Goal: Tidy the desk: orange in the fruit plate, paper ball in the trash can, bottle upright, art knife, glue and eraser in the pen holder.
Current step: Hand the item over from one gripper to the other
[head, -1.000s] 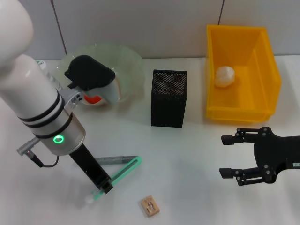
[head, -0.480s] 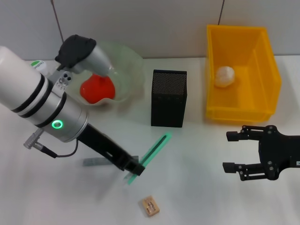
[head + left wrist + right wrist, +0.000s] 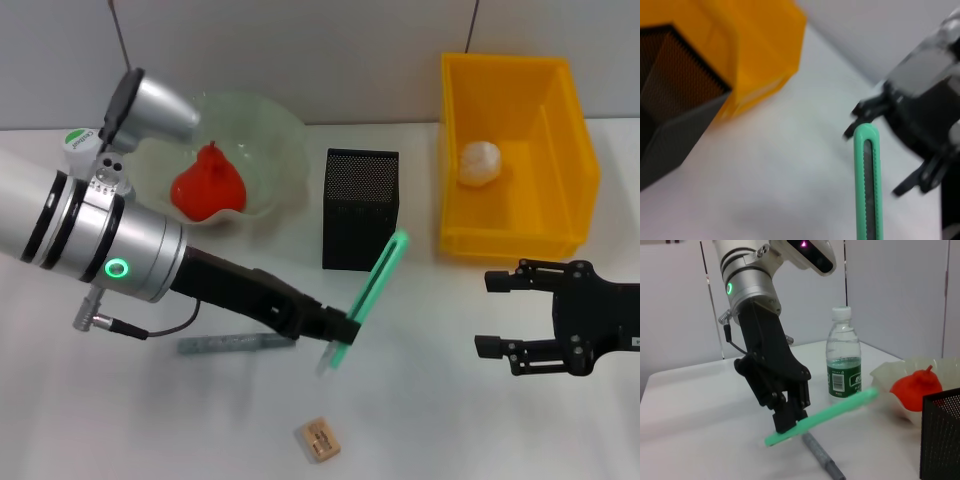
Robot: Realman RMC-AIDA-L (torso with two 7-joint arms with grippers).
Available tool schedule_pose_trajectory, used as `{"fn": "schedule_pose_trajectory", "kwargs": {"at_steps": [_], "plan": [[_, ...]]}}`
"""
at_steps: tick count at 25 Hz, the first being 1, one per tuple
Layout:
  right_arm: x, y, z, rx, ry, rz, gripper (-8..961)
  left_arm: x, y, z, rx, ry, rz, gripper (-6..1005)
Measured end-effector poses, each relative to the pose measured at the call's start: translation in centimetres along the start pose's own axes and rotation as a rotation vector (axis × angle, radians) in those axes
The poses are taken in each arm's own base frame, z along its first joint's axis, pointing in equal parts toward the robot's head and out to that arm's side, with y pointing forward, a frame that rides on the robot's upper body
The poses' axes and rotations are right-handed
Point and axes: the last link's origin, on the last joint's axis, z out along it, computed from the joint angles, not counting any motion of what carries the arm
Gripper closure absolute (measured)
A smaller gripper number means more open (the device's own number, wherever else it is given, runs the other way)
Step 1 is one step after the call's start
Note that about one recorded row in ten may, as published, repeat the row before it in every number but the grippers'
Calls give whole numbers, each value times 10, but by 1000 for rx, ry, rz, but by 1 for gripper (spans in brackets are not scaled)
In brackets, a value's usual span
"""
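left arm (image 3: pixel 90 235): silver-white, black bands, green ring | grippers: black

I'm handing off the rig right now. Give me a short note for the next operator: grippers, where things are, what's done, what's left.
Left gripper: shut on the green art knife, lifted beside the black pen holder.
Right gripper: open, idle near the yellow trash can.
Done: paper ball binned, orange thing in the fruit plate, bottle upright.
Left: knife, grey glue stick and eraser into the holder.
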Motion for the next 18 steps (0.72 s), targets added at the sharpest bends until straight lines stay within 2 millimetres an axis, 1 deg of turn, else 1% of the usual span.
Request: {"fn": "schedule_pose_trajectory", "kwargs": {"at_steps": [7, 12, 18], "plan": [[0, -3, 0, 15, 4, -3, 152, -7, -9, -2, -86, 181, -33, 807], [1, -3, 2, 23, 5, 2, 152, -16, -7, 0, -156, 306, -38, 806], [2, -2, 6, 16, 1, -1, 152, -27, -6, 4, -206, 408, -43, 805]]}}
